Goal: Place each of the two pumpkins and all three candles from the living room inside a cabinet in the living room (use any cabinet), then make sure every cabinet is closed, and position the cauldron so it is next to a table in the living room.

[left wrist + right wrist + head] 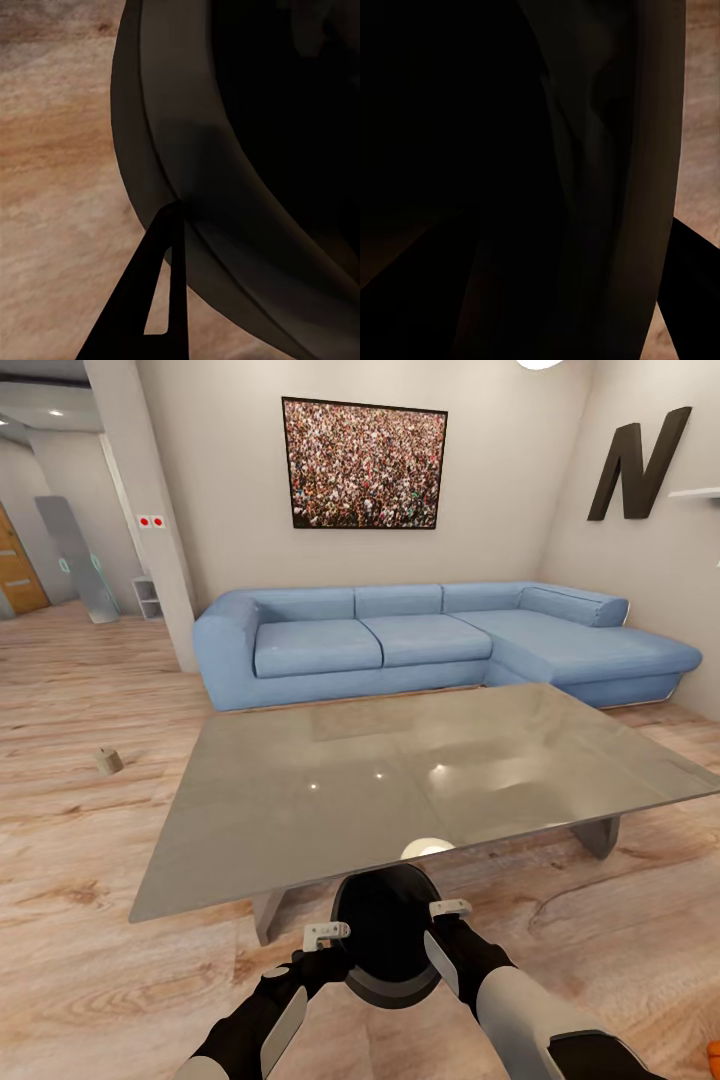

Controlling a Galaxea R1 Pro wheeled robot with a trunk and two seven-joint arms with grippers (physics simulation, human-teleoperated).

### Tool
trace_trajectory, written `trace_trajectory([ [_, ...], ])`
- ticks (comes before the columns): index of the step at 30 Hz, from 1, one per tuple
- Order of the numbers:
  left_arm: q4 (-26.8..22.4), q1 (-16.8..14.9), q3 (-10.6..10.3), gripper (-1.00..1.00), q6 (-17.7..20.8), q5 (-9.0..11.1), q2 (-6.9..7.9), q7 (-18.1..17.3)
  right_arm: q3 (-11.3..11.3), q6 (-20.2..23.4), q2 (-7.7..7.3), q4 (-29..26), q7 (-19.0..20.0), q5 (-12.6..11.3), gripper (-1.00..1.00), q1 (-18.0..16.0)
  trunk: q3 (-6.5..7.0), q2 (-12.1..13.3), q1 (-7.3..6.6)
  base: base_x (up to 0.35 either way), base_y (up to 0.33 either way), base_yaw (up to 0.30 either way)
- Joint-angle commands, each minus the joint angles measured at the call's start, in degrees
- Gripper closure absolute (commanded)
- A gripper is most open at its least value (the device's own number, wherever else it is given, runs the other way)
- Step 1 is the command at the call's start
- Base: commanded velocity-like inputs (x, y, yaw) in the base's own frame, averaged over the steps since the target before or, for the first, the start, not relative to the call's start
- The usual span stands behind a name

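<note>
The black cauldron [385, 935] is low in the head view, right at the near edge of the glass-topped table [400, 780]. My left gripper [340, 958] holds its left rim and my right gripper [437, 945] its right rim, both shut on it. The left wrist view shows the cauldron's rim [161, 150] with one dark finger [135, 300] against its outside. The right wrist view shows the cauldron wall [607, 187] up close. I cannot tell whether it rests on the floor. One candle [108, 761] lies on the floor at left. An orange pumpkin [712, 1052] peeks in at the bottom right corner.
A blue corner sofa [420, 635] stands behind the table against the back wall. Wooden floor [90, 840] stretches open to the left toward a hallway. A grey slanted table leg [598, 836] shows at right and another [268, 913] near my left arm.
</note>
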Motion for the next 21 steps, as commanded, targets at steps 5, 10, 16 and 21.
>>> trace_trajectory([
  [5,0.1,0.0,1.9,1.00,0.3,4.9,0.00,0.3,-0.8,-3.4,0.05,-0.3,1.5,-1.0,1.00,-0.1,-0.04,0.0,-0.02,0.023,0.000,0.000],
  [10,0.1,0.0,1.9,1.00,0.3,4.9,0.00,0.2,-0.8,-3.4,0.05,-0.3,1.5,-1.0,1.00,-0.1,-0.04,0.0,-0.02,0.142,0.000,0.000],
  [16,0.1,0.0,1.9,1.00,0.3,4.9,0.00,0.2,-0.8,-3.4,0.05,-0.3,1.5,-0.9,1.00,0.0,-0.04,0.0,-0.02,0.021,0.000,0.000],
  [21,0.1,0.0,1.8,1.00,0.3,4.9,0.00,0.2,-0.8,-3.4,0.05,-0.3,1.5,-0.9,1.00,-0.1,-0.04,0.0,-0.02,0.001,0.000,0.000],
])
